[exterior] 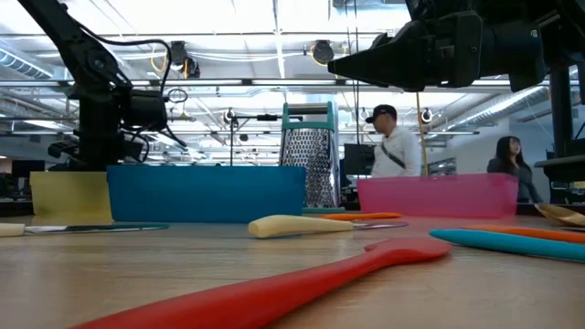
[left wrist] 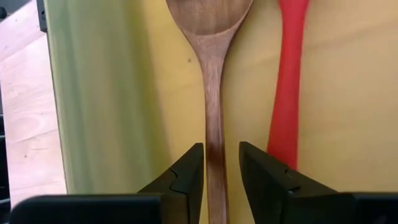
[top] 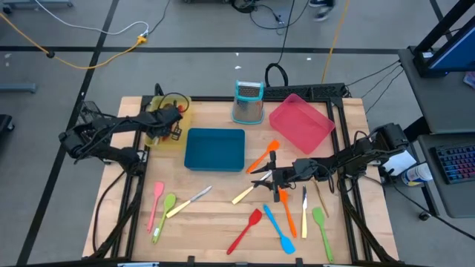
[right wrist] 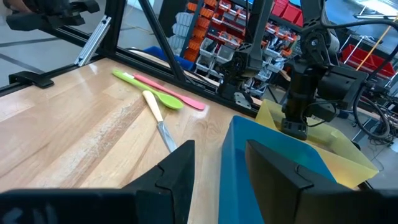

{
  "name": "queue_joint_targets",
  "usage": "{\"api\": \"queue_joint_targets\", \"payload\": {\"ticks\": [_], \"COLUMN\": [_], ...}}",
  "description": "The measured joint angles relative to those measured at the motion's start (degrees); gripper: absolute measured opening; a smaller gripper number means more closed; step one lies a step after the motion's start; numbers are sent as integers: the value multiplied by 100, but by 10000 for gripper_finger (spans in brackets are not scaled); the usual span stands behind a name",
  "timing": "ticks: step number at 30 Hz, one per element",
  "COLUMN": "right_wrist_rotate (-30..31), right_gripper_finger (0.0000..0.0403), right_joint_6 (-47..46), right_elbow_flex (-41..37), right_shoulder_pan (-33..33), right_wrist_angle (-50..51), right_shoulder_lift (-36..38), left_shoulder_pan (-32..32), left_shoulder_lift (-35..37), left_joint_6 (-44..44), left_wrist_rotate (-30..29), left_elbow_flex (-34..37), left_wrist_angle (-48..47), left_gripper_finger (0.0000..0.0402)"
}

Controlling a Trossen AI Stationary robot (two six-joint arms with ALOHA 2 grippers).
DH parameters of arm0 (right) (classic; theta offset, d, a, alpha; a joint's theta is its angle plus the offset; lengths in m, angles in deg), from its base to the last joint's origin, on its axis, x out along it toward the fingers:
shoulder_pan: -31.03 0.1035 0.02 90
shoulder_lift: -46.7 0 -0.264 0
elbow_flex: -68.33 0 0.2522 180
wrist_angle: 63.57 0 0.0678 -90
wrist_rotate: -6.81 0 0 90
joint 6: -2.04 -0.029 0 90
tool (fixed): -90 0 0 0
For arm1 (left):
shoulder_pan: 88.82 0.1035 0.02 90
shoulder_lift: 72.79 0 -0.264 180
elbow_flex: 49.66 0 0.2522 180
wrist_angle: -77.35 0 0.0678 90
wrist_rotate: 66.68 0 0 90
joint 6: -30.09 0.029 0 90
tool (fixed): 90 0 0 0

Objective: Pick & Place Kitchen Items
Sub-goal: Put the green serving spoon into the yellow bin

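from above, three trays stood on the table: a yellow tray [top: 180, 138] under the left gripper [top: 172, 119], an empty blue tray [top: 215, 148] and a pink tray [top: 300, 122] beside the grater [top: 249, 101]. about a dozen utensils [top: 256, 204] lay loose around the right gripper [top: 263, 176].

the left wrist view showed a wooden spoon [left wrist: 211, 93] and a red utensil [left wrist: 287, 87] lying in the yellow tray, spread fingers straddling the spoon's handle.

the right wrist view showed that claw empty and parted.

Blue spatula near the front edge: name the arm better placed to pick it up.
Right. Its end effector hangs open over the utensil cluster, close to the blue spatula. The left end effector is across the table, over the yellow tray, straddling a wooden spoon.
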Motion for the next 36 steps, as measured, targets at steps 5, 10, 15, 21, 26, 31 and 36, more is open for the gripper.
{"api": "queue_joint_targets", "payload": {"ticks": [5, 10, 15, 21, 26, 31, 36], "right_wrist_rotate": [0, 0, 0, 0, 0, 0, 0], "right_gripper_finger": [136, 135, 136, 135, 135, 135, 134], "right_joint_6": [76, 68, -134, -234, -269, -269, -269], "right_elbow_flex": [0, 0, 0, -2, 0, 0, -2], "right_shoulder_pan": [0, 0, 0, 0, 1, 4, 4], "right_wrist_angle": [-1, 1, 2, 2, 4, 4, 4], "right_shoulder_lift": [0, 0, 0, 0, 0, 0, 0], "left_shoulder_pan": [-119, -377, -840, -1608, -2361, -3205, -4173], "left_shoulder_lift": [0, 2, 2, 4, 4, 4, 4], "left_joint_6": [-90, -195, -290, -622, -996, -1630, -2400], "left_wrist_rotate": [-2, -2, -5, -7, 45, 471, 1107], "left_elbow_flex": [-316, -977, -1589, -2146, -2385, -2398, -2398], "left_wrist_angle": [-514, -1365, -2023, -2676, -3229, -3800, -3955], "left_gripper_finger": [108, 108, 108, 108, 108, 108, 108]}}
